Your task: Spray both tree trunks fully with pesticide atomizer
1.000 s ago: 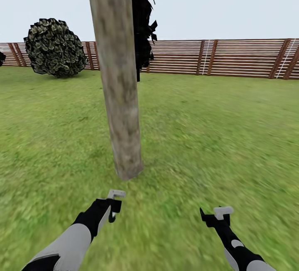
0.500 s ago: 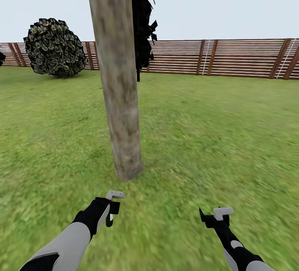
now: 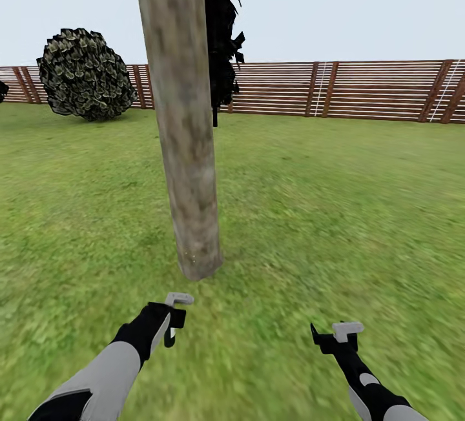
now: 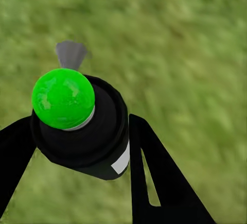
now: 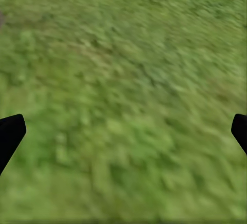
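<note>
Pesticide atomizer (image 4: 82, 126): black bottle, green cap, clamped between the left gripper (image 4: 77, 147) fingers over the grass (image 3: 336, 214), near the tree trunk (image 3: 187, 150) base. Trunk top cut off. Right gripper (image 5: 123, 131): fingers spread wide, nothing between them.

Black green-capped atomizer (image 4: 82, 126) clamped before upright trunk (image 3: 187, 150).

thick mottled grey-tan tree trunk (image 3: 187, 124) stands left of centre on the green grass lawn (image 3: 336, 214), round dark bush (image 3: 84, 73) and brown slatted wooden fence (image 3: 361, 90) behind, both arms low
</note>
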